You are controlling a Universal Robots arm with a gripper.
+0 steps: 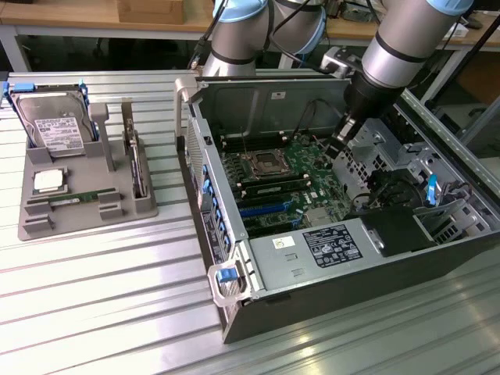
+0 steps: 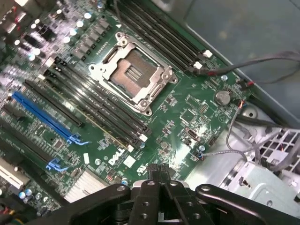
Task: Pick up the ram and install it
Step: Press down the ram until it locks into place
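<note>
The hard drive [image 1: 55,129], a silver box with a white label, stands tilted at the back of the grey moulded parts tray [image 1: 35,226] at the exterior view's left. Just in front of it lies the square silver CPU [image 1: 48,181]. The ram [image 1: 74,200] lies flat in a slot of the same tray, in front of the CPU. It is a thin green strip. Its long axis runs across the tray, from the exterior view's left to its right. It sits well apart from the fingers, on the far side of the open computer case [image 1: 234,312] from them.

The tray and case rest on a ribbed aluminium table [image 1: 101,312]. The case lies on its side, painted grey metal, with blue plastic latches along its left wall in the exterior view.

The gripper [image 1: 341,139] hangs inside the case over the green motherboard [image 1: 308,176], at the end of the grey arm [image 1: 398,47].

The wrist view shows board detail that the exterior view does not resolve. The empty CPU socket [image 2: 132,72], a square metal frame, lies beyond the fingertips. Long black memory slots [image 2: 101,105] run on both sides of it, and blue expansion slots [image 2: 42,112] lie further out. The black fingers [image 2: 157,174] are pressed together with nothing between them, directly above the board.
</note>
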